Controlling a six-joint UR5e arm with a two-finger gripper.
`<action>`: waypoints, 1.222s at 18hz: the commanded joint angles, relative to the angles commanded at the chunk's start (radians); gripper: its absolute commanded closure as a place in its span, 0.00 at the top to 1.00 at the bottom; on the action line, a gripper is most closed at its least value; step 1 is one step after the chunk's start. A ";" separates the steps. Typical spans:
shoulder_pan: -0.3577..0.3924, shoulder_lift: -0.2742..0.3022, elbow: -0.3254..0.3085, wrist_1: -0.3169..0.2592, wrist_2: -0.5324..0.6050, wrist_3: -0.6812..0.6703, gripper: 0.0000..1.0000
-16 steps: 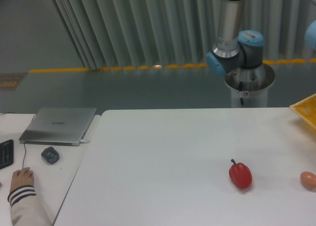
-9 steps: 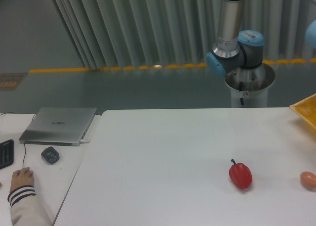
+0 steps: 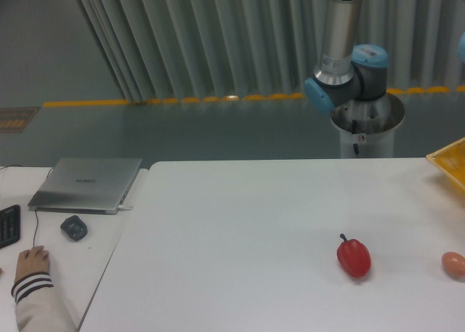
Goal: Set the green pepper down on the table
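Observation:
The green pepper is out of view. The white table [image 3: 240, 230] fills the lower right of the camera view. Behind its far edge stands the arm's base and lower joints [image 3: 347, 78], silver tube with blue caps. The arm runs up out of the top of the frame, and the gripper is not in view.
A red pepper [image 3: 354, 256] lies on the table at the right. An orange-tan egg-like object [image 3: 454, 264] sits at the right edge. A yellow tray corner [image 3: 449, 162] juts in at the far right. On the adjacent desk are a laptop [image 3: 86, 184], mouse [image 3: 73, 227], keyboard edge and a person's hand [image 3: 31, 263].
The blue arm part at the top right edge has slid almost out of the frame. Everything on the table is where it was.

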 joint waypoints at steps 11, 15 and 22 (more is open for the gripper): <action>0.069 0.005 -0.017 -0.017 0.003 0.136 1.00; 0.107 0.008 -0.046 -0.017 0.005 0.241 1.00; 0.183 0.006 -0.061 -0.020 0.012 0.530 1.00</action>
